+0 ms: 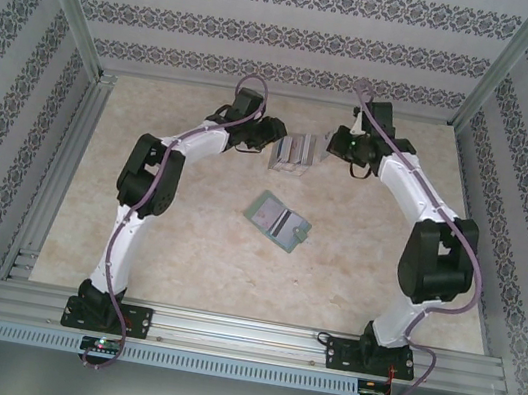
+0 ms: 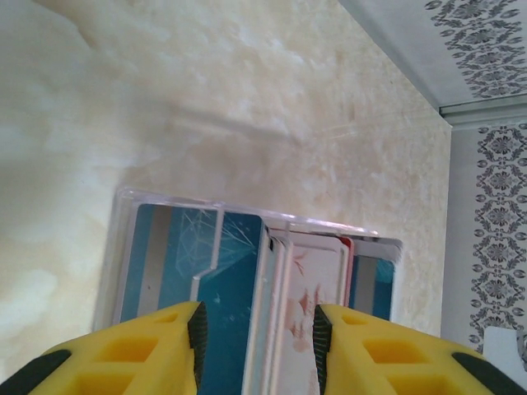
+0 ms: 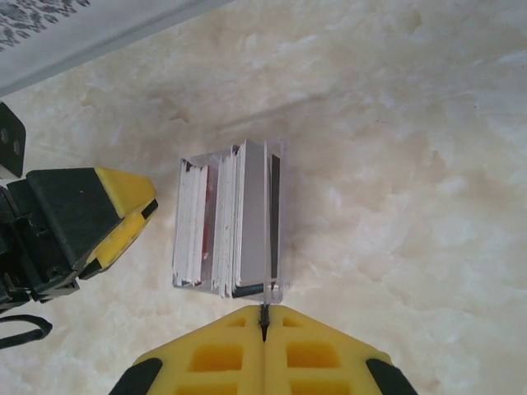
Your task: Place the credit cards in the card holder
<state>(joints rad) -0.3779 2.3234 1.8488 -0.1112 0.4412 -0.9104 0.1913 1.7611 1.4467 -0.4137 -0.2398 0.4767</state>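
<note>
- Marbled beige table [image 1: 183, 255]: in the overhead view both arms meet at its upper middle, either side of the credit cards [image 1: 292, 152]. The card holder [image 1: 277, 221] lies opened flat at centre frame, well apart from them.
- Step in hand, as I judge it: getting a card out of the bundle; loading is not yet begun.
- Left gripper [image 2: 259, 333]: fingers parted, grasping nothing, the cards just ahead of the gap.
- Right gripper [image 3: 265, 317]: fingers closed on a thin card, seen edge-on, held up clear of the stand [image 3: 278, 156].
- Next move calls for carrying the card in the right gripper down-frame to the holder.
- Cards: thin, upright, tightly packed, with blue, white and pinkish faces.
</note>
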